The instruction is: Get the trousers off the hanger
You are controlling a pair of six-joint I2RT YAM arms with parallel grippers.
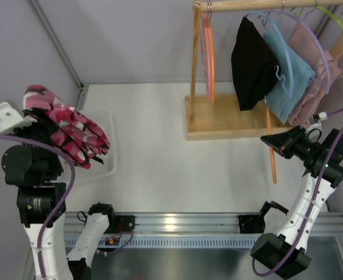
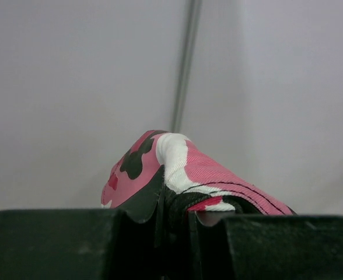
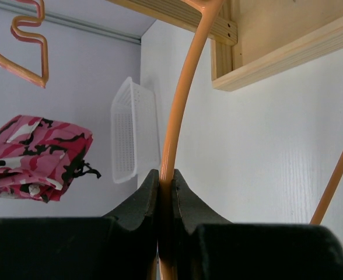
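Observation:
My left gripper (image 1: 43,119) is raised at the far left and shut on the pink, white and black camouflage trousers (image 1: 66,131), which droop over its fingers. The left wrist view shows that cloth (image 2: 177,169) bunched between the jaws of the left gripper (image 2: 174,213). My right gripper (image 1: 269,142) is shut on a bare orange hanger (image 1: 272,163) in front of the rack. In the right wrist view the hanger's rod (image 3: 183,87) runs up from between the jaws of the right gripper (image 3: 165,178). The black trousers (image 1: 253,64) hang on the rail.
A wooden rack (image 1: 224,119) stands at the back right with blue (image 1: 288,73) and mauve (image 1: 314,79) garments and spare orange hangers (image 1: 207,52) on its rail. A white basket (image 1: 104,149) sits under the camouflage trousers; it also shows as a basket (image 3: 130,137) in the right wrist view.

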